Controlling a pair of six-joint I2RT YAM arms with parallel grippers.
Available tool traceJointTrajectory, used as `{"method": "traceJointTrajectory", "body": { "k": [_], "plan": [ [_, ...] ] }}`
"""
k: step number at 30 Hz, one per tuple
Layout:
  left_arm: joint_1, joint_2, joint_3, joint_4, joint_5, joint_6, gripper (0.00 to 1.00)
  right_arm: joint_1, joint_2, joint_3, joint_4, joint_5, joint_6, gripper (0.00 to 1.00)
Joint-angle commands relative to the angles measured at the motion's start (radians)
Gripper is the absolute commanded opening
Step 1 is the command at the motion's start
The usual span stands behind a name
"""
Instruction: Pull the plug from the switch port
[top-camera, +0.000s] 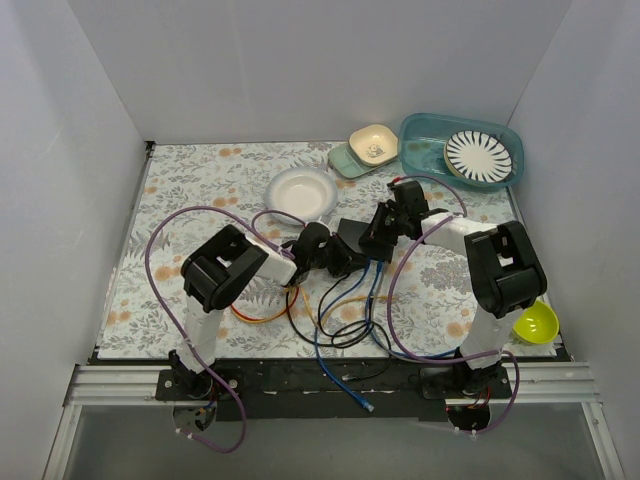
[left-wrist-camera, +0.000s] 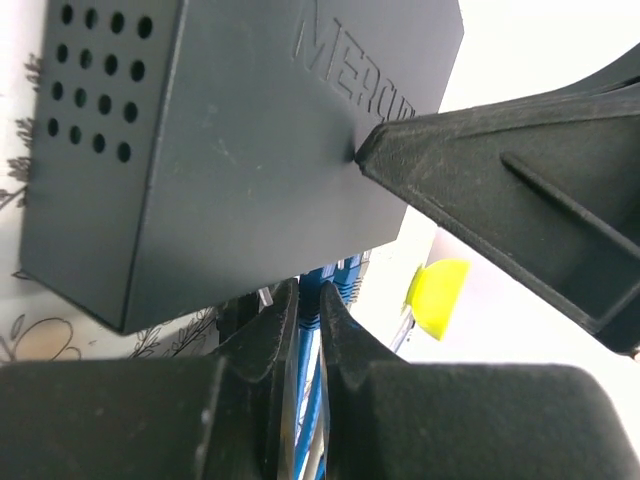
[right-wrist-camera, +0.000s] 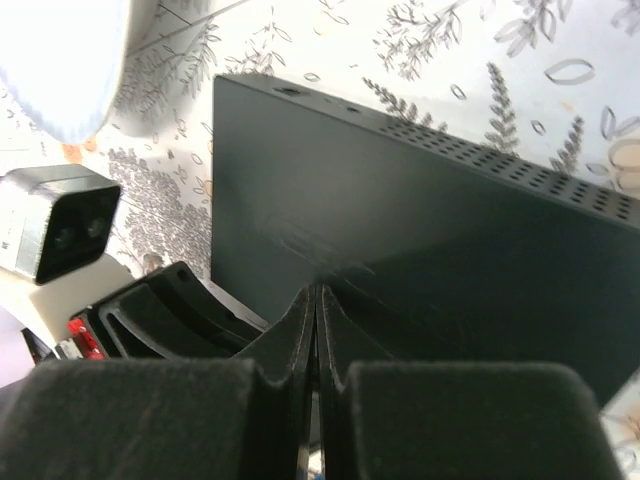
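The switch (top-camera: 354, 234) is a flat matte-black box on the flowered cloth between my two grippers. In the left wrist view the switch (left-wrist-camera: 250, 150) fills the upper left, and several blue plugs sit in its lower edge. My left gripper (left-wrist-camera: 308, 300) is shut on one blue plug (left-wrist-camera: 310, 292), right at the socket edge. My right gripper (right-wrist-camera: 316, 292) is shut and empty, its tips pressed down on the top face of the switch (right-wrist-camera: 420, 240). Its finger also shows in the left wrist view (left-wrist-camera: 500, 190), touching the switch's top. From above, the left gripper (top-camera: 338, 256) and the right gripper (top-camera: 380, 236) flank the box.
Blue, black and orange cables (top-camera: 345, 320) loop from the switch toward the near edge. A white bowl (top-camera: 303, 192) lies behind the switch. A teal bin (top-camera: 420, 160) with a striped plate, a cream dish (top-camera: 373, 143) and a yellow bowl (top-camera: 535, 322) stand to the right.
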Motion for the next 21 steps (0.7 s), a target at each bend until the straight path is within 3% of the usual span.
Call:
{"method": "traceJointTrajectory", "body": {
  "k": [1,12,14,15,16,18,21],
  "plan": [
    [0.037,-0.017,-0.066,-0.110,-0.051,0.094,0.00,-0.001,-0.032,0.007,-0.139,0.079,-0.023,0.06],
    [0.048,-0.100,-0.220,-0.081,0.045,0.136,0.00,-0.001,-0.088,-0.022,-0.153,0.087,-0.027,0.06],
    [0.051,-0.091,-0.198,-0.079,0.063,0.139,0.09,-0.001,-0.089,-0.031,-0.150,0.083,-0.024,0.06],
    [0.051,-0.088,-0.190,-0.066,0.086,0.141,0.29,-0.001,-0.092,-0.036,-0.147,0.075,-0.026,0.06],
    [0.053,-0.084,-0.172,-0.062,0.092,0.141,0.35,-0.002,-0.091,-0.042,-0.142,0.072,-0.026,0.06],
    [0.053,-0.077,-0.151,-0.084,0.089,0.141,0.45,-0.002,-0.088,-0.057,-0.139,0.066,-0.030,0.06],
    [0.056,-0.061,-0.125,-0.093,0.085,0.142,0.47,-0.001,-0.079,-0.074,-0.133,0.060,-0.030,0.06]
  ]
}}
